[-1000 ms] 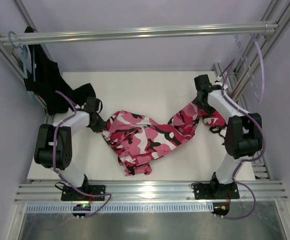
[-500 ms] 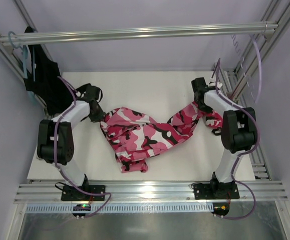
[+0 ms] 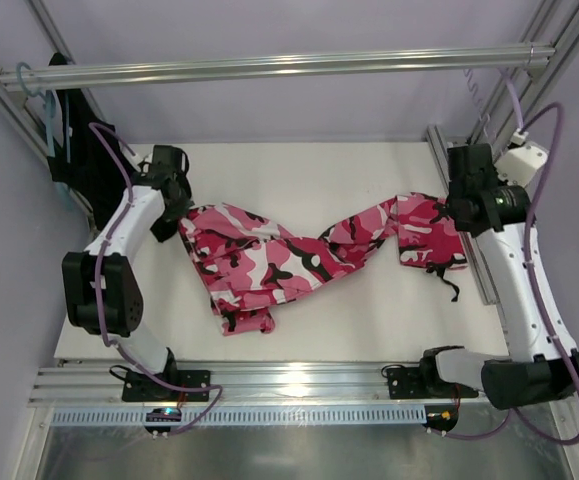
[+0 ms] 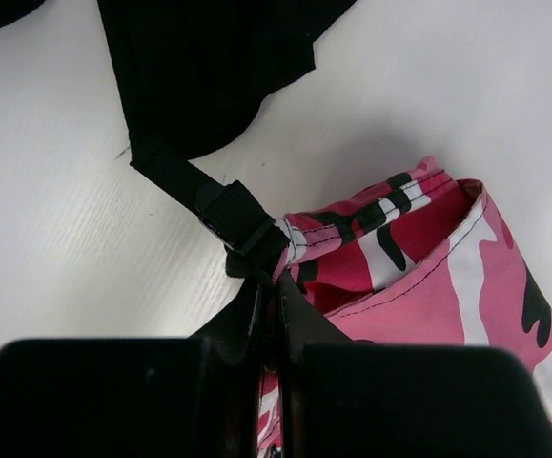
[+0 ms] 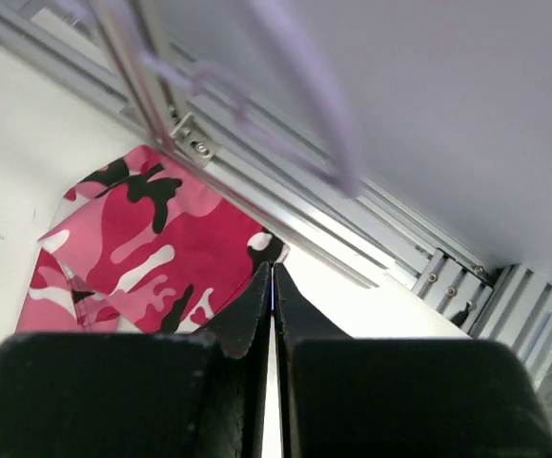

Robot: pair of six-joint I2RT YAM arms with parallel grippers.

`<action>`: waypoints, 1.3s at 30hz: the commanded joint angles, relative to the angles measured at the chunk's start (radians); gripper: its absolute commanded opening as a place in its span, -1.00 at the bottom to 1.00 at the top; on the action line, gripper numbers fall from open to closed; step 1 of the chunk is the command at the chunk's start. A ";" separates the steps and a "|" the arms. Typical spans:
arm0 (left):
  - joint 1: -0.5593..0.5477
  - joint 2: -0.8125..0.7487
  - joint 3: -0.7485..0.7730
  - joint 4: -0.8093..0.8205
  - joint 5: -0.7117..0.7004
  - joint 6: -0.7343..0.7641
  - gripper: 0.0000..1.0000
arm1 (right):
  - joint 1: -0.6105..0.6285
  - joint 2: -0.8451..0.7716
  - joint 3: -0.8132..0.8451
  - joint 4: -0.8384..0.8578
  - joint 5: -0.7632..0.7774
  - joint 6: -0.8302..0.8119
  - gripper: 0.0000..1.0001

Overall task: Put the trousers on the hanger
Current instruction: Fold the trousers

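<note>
The camouflage trousers point(image 3: 289, 258) lie stretched across the white table, waistband to the left and a leg end point(image 5: 152, 243) to the right. My left gripper point(image 3: 176, 203) is shut on the waistband edge point(image 4: 347, 250), right beside a black buckled strap point(image 4: 230, 215). My right gripper point(image 3: 462, 205) is shut, its tips point(image 5: 272, 272) empty, high above the table near the side rail. The pale hanger point(image 3: 476, 92) shows faintly against the right wall and as a blurred lilac curve point(image 5: 318, 110) near the right wrist camera.
A black garment point(image 3: 89, 165) hangs on a teal hanger point(image 3: 49, 125) at the back left, its hem point(image 4: 209, 76) lying on the table just beyond my left fingers. An aluminium bar point(image 3: 269, 68) spans the back. Frame rails point(image 5: 285, 215) run along the table's right edge.
The left gripper closed on the trousers and shifted them to the left and back, while the right arm rose away empty to the right.
</note>
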 commanded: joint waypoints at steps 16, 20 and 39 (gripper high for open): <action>0.010 -0.144 -0.116 0.044 0.175 0.025 -0.99 | -0.045 0.052 -0.522 0.313 -0.557 0.421 0.35; 0.010 -0.144 -0.124 0.051 0.198 0.021 -0.99 | -0.047 0.097 -0.546 0.368 -0.562 0.538 0.36; 0.010 -0.168 -0.180 0.077 0.192 0.001 -0.99 | -0.082 0.293 -0.677 0.527 -0.479 0.625 0.09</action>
